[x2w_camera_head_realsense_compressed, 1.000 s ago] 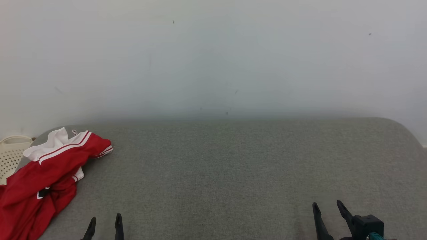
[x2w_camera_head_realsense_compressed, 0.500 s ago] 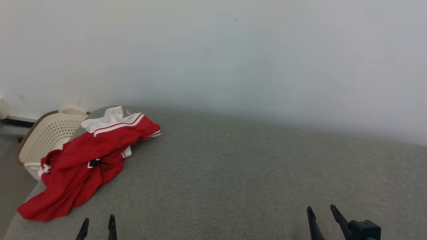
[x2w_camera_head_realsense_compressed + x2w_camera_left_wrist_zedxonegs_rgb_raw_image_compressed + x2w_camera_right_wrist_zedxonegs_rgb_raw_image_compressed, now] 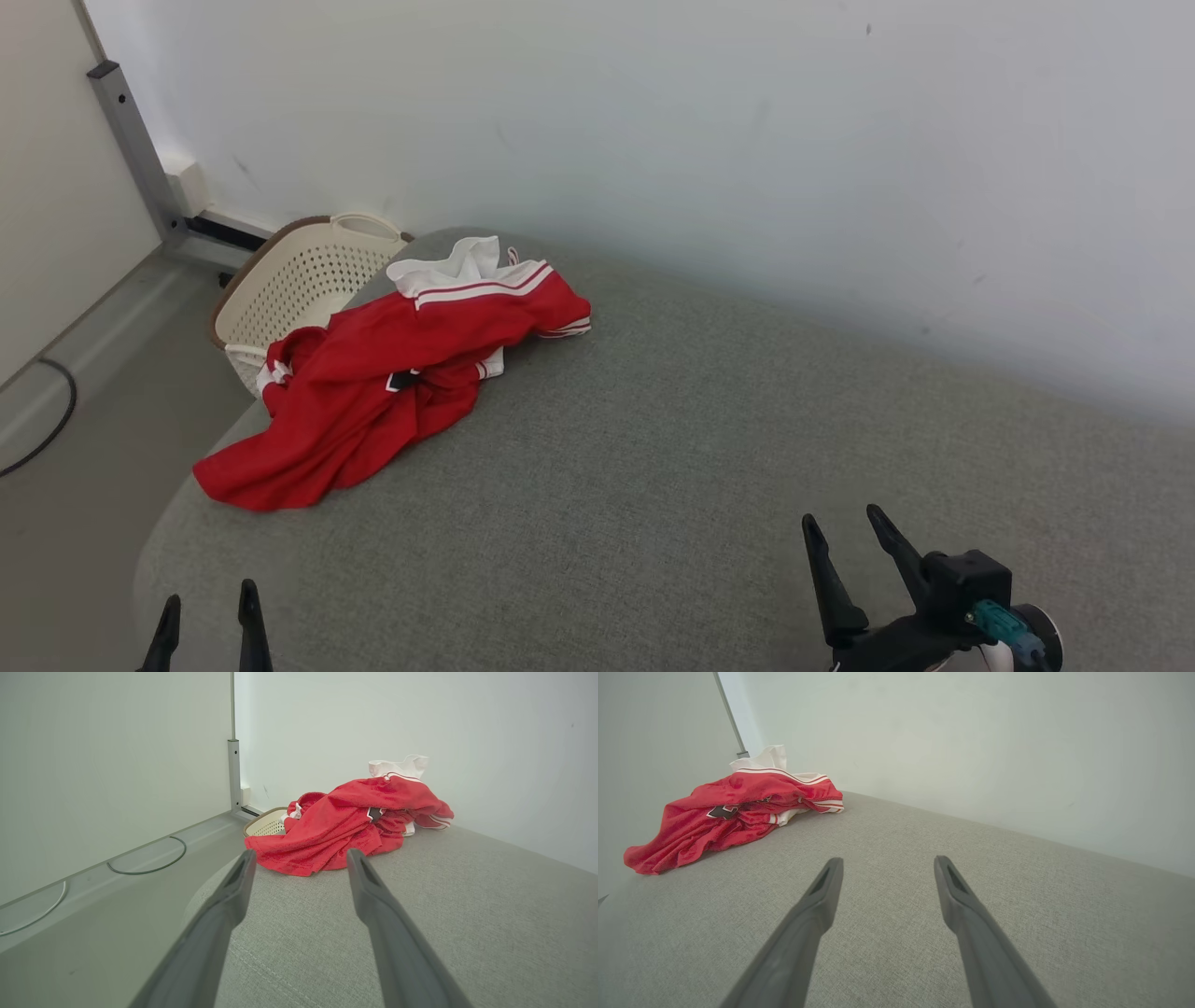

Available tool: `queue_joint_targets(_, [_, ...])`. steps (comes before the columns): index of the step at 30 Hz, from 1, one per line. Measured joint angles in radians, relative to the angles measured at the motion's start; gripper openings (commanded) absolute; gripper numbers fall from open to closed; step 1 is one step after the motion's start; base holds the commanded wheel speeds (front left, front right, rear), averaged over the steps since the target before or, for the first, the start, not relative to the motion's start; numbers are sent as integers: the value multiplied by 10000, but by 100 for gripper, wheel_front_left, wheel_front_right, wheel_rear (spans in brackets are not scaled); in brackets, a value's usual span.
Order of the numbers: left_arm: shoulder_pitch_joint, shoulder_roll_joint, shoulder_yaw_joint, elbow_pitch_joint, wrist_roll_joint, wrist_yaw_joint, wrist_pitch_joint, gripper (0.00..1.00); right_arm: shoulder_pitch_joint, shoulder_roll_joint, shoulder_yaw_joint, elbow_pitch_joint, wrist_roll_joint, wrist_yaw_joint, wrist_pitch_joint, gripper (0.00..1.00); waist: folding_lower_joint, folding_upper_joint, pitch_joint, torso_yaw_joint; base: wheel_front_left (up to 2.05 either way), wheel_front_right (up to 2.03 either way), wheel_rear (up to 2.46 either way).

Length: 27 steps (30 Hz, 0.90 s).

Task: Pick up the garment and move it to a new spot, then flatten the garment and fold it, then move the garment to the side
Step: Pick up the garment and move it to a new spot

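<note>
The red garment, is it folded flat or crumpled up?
Crumpled. The garment lies in a bunched heap on the grey cushion, its white part sticking up, edges uneven.

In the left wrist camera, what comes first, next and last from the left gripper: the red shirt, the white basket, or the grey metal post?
Starting from the open left gripper:
1. red shirt: nearest, just ahead of the fingertips.
2. white basket: next, behind the shirt's left edge.
3. grey metal post: farthest, back in the wall corner on the left.
</note>
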Motion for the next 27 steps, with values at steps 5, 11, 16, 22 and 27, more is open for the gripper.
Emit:
queue_joint_targets(5, [187, -92, 190, -234, -2, 13, 0, 100, -367, 0, 251, 295, 6, 0, -104, 100, 2, 0, 370, 309, 0, 0, 0])
queue_joint_targets(11, [156, -316, 353, -63, -314, -15, 48, 100, -522, -2, 374, 598, 90, 0, -245, 100, 3, 1, 546, 475, 0, 0, 0])
queue_joint_targets(16, [-1095, -144, -460, 690, -119, -240, 1499, 100, -460, -4, 190, 660, 65, 0, -303, 100, 2, 1, 495, 419, 0, 0, 0])
queue_joint_targets(22, [-3516, -382, -1569, 2011, 529, -100, 3538, 100, 131, -8, -96, 518, -21, 0, -186, 100, 2, 1, 467, 409, 0, 0, 0])
queue_joint_targets(27, [-5189, 123, -1465, 3710, 564, 2, 4700, 100, 461, 17, 232, -472, -541, 0, 516, 100, 0, 1, 490, 171, 0, 0, 0])
